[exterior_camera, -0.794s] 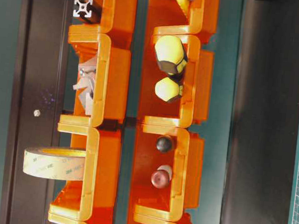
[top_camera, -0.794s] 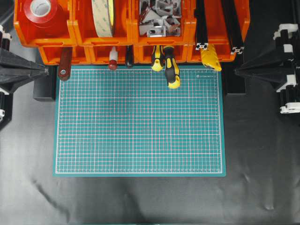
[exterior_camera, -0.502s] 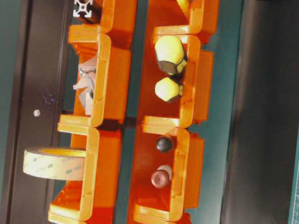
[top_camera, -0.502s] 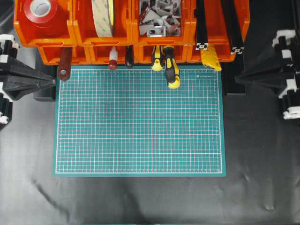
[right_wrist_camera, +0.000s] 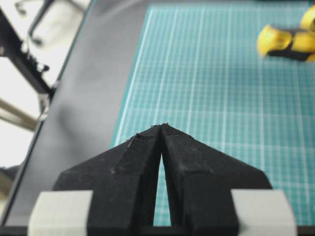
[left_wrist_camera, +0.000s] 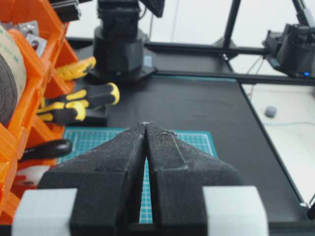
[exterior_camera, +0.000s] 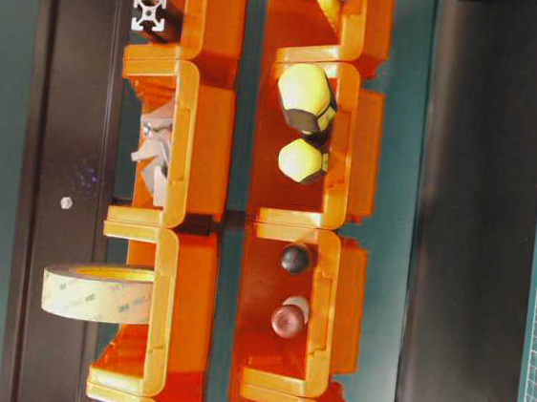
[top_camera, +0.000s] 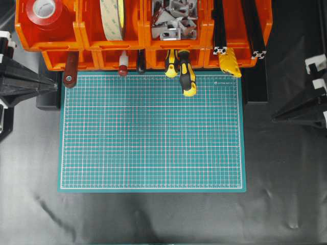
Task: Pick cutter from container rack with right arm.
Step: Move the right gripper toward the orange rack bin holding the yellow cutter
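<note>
The yellow cutter (top_camera: pixel 230 62) sticks out of the lower right bin of the orange container rack (top_camera: pixel 143 38), with its end over the green mat's far right corner. It also shows in the left wrist view (left_wrist_camera: pixel 76 69), far off. My right gripper (top_camera: pixel 274 120) is shut and empty, high above the black cloth right of the mat, well in front of and to the right of the cutter. In its wrist view the right gripper (right_wrist_camera: pixel 161 127) points across the mat's edge. My left gripper (top_camera: pixel 56 86) is shut and empty at the mat's far left corner (left_wrist_camera: pixel 146 123).
Two yellow-and-black screwdrivers (top_camera: pixel 186 76) hang out of the bin left of the cutter. A dark-handled tool (top_camera: pixel 70 71), red tape (top_camera: pixel 45 9), a tape roll (top_camera: pixel 112 18), metal brackets (top_camera: pixel 173 18) and black rails (top_camera: pixel 240 30) fill the rack. The green mat (top_camera: pixel 150 132) lies in front.
My right gripper has moved toward the front and to the right, away from the rack. My left gripper has shifted slightly near the mat's far left corner.
</note>
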{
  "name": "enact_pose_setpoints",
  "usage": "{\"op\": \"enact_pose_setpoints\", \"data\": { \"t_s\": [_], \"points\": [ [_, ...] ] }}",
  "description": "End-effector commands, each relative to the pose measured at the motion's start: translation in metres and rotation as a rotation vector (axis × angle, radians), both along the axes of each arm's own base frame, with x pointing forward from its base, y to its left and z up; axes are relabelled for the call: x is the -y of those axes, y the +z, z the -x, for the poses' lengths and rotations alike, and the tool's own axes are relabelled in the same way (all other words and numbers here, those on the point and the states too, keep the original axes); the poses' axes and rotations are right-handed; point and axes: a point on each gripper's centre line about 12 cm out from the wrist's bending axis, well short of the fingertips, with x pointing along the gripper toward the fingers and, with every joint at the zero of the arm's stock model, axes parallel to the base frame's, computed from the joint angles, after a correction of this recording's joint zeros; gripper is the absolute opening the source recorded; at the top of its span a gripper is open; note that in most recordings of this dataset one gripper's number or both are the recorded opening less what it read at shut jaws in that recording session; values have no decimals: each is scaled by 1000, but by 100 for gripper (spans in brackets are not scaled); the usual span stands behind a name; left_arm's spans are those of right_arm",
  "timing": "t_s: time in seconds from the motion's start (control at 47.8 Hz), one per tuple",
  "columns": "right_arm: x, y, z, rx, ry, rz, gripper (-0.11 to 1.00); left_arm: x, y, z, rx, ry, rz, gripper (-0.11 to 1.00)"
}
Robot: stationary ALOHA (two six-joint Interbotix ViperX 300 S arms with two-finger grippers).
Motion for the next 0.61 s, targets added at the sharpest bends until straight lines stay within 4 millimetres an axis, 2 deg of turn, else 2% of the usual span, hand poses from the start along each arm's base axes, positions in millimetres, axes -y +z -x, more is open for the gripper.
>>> {"op": "enact_pose_setpoints", "data": {
  "t_s": [0.0,0.209,0.439,0.585],
  "points": [
    [-6,14,-6,-61,12,-4,0,1,15,0,37,-3,4,1],
    [-13,23,-20,-176,46,110,0,2,21,8,38,-9,13,1],
    [-17,36,-37,-279,61,392,0,1,20,11,0,-6,21,1],
    [-22,36,-40,-384,-5,539,0,3,22,12,0,-16,51,1]
  ]
}}
